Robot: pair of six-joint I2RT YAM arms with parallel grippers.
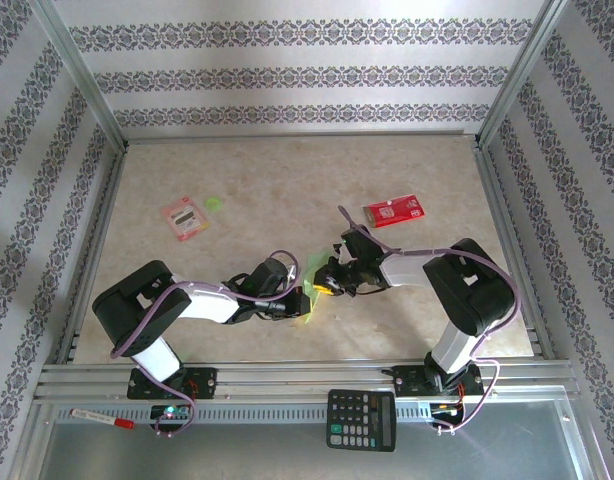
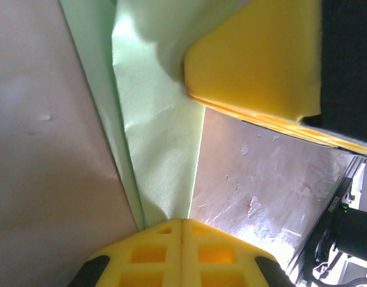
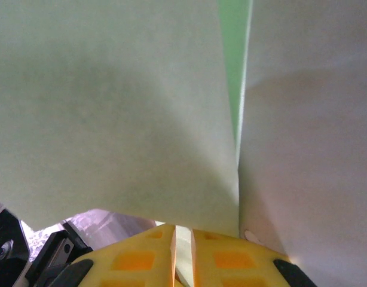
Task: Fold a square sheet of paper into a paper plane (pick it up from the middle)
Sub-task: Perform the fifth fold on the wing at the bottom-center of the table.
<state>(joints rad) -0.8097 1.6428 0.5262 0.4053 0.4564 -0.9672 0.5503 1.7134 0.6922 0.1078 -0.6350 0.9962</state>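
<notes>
The pale worktop carries most things, and the folded square sheet of paper is held just in front of its middle, between the two arms. The right arm bends in toward the paper from the right and the left arm from the left, so the wrists almost meet over it. A dark calculator lies on the metal rail nearer than the paper, a little to its right. In the left wrist view the paper shows as overlapping light-green layers with a long crease, narrowing down into the left pincer, whose yellow fingers are pressed together on it. The right pincer is slightly open at the paper – a thin green edge runs down into the slit between its pads. From above the left pincer and the right pincer sit at either side of the green sliver; whether the paper touches the worktop I cannot tell. A red packet lies beyond the paper to the right, a red-and-white packet beyond it to the left – with a tiny green disc just beside that one.
</notes>
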